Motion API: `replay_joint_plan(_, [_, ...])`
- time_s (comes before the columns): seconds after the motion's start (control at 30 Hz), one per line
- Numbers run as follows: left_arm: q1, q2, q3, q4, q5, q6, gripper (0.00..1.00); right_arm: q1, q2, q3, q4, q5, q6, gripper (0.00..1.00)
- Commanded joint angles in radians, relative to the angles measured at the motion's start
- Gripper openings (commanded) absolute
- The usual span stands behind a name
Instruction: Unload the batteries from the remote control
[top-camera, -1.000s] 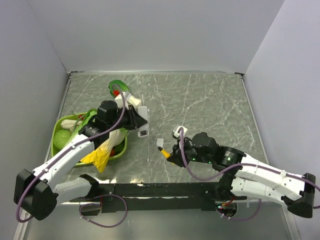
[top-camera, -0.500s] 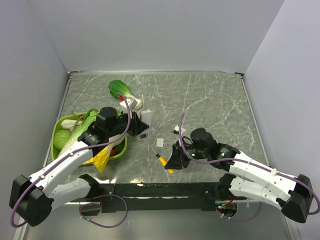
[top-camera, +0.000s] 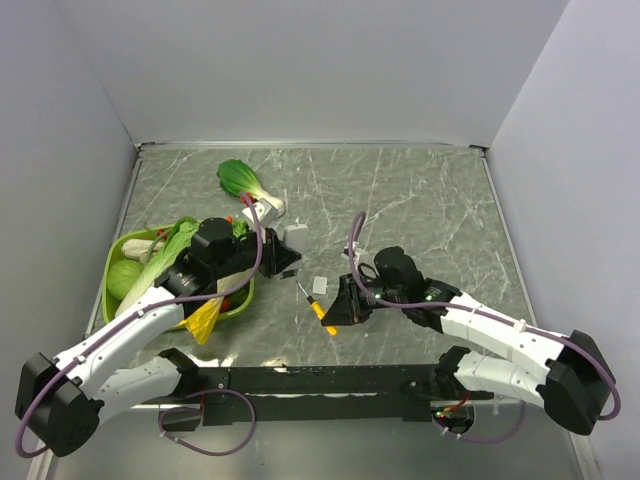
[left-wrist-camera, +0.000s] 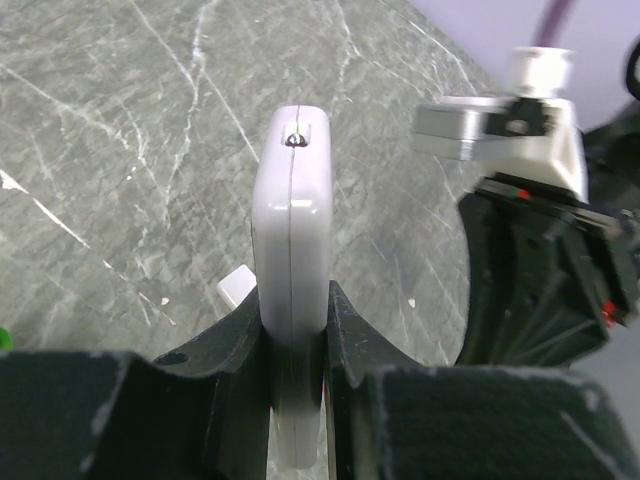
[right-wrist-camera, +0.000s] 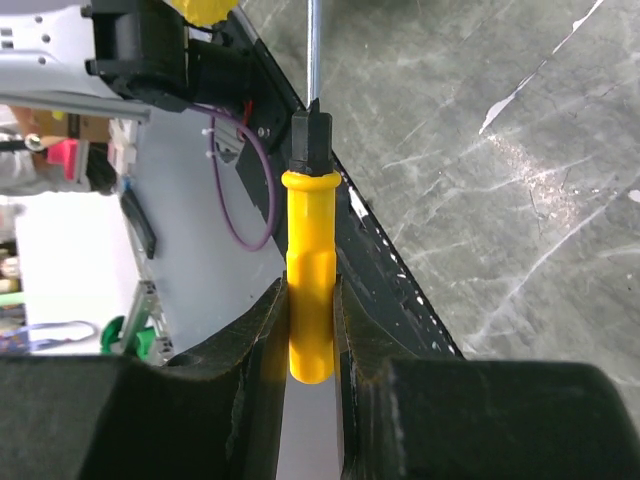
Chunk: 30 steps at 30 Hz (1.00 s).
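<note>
Two arms, top view: both reach over the grey marble table toward the middle of the frame.
Left tool, top view: the left tool sits left of centre, pinching the remote control, whose white body shows just to its upper right.
Right tool, top view: the right tool lies just below centre, pressed onto a yellow screwdriver whose tip points to the upper left.
Cover, top view: a small grey square cover lies flat on the table between the two tools, just above the screwdriver.
Left side, top view: a green bowl holds vegetables; a bok choy lies apart from it, toward the upper left.
Batteries: hidden or too small to make out in any view.
Left wrist view: the remote control stands on edge at centre, its seam facing the camera. Both black fingers are tight on its lower part. The right arm fills the right of the frame.
Right wrist view: the fingers clamp the lower part of the yellow handle at centre. The black collar and metal shaft run straight up to the top edge.
</note>
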Motion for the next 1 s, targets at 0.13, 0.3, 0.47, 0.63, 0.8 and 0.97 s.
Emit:
replay_joint_plan(0.13, [-0.009, -0.048, 0.019, 0.006, 0.027, 0.085, 0.01, -0.03, 0.019, -0.012, 0.151, -0.082, 0.065, 0.0])
replay_joint_plan(0.3, [-0.01, -0.043, 0.013, 0.023, 0.041, 0.078, 0.01, -0.03, 0.007, -0.008, 0.155, -0.08, 0.066, 0.0])
replay_joint_plan(0.47, [-0.01, -0.042, 0.016, 0.019, 0.021, 0.078, 0.01, -0.031, -0.01, -0.006, 0.14, -0.079, 0.065, 0.0])
replay_joint_plan(0.63, [-0.01, -0.046, 0.017, 0.025, 0.016, 0.076, 0.01, -0.034, -0.018, -0.003, 0.115, -0.049, 0.057, 0.0])
replay_joint_plan(0.8, [-0.01, -0.052, 0.008, 0.028, 0.012, 0.073, 0.01, -0.036, -0.007, 0.002, 0.091, -0.033, 0.057, 0.0])
replay_joint_plan(0.97, [-0.01, -0.054, 0.009, 0.025, 0.006, 0.076, 0.01, -0.039, -0.004, 0.009, 0.088, -0.022, 0.063, 0.0])
